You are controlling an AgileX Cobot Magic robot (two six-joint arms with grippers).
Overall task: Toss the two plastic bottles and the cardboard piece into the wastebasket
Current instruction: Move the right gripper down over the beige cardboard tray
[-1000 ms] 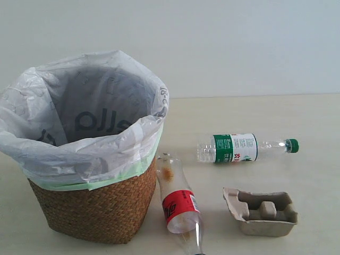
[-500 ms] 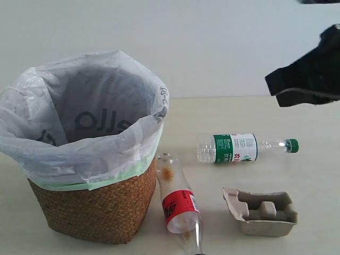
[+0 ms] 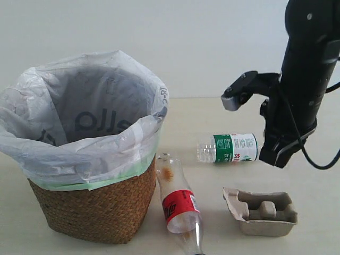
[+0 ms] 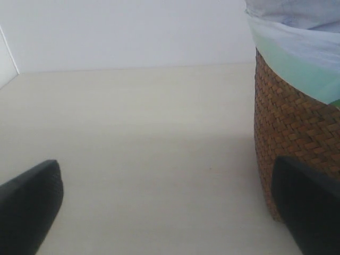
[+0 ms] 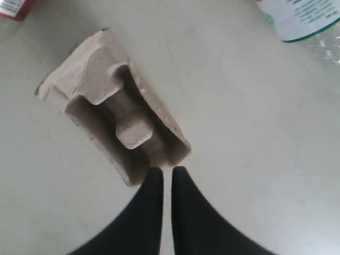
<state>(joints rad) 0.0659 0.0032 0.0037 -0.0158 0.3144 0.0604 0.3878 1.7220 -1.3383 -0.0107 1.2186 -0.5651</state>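
Observation:
The brown wicker wastebasket (image 3: 101, 207) with its white bag (image 3: 79, 143) stands at the left. Beside it lies the larger red-label bottle (image 3: 179, 204). Farther back lies the slim green-label bottle (image 3: 228, 147), its cap hidden behind my right arm (image 3: 297, 90). The grey-beige cardboard piece (image 3: 263, 212) sits at the front right. My right gripper (image 5: 166, 172) is shut, holds nothing, and hangs well above one end of the cardboard piece (image 5: 111, 117). My left gripper (image 4: 170, 212) is open and empty, well above the table beside the wastebasket (image 4: 297, 133).
A pale wall runs behind the table (image 3: 223, 114). In the right wrist view the green-label bottle (image 5: 303, 18) and a corner of the red label (image 5: 13, 6) lie at the picture's edges.
My right arm has swung down into the exterior view from the upper right and now hangs over the green-label bottle's cap end. The bottles, cardboard piece and wastebasket have not moved.

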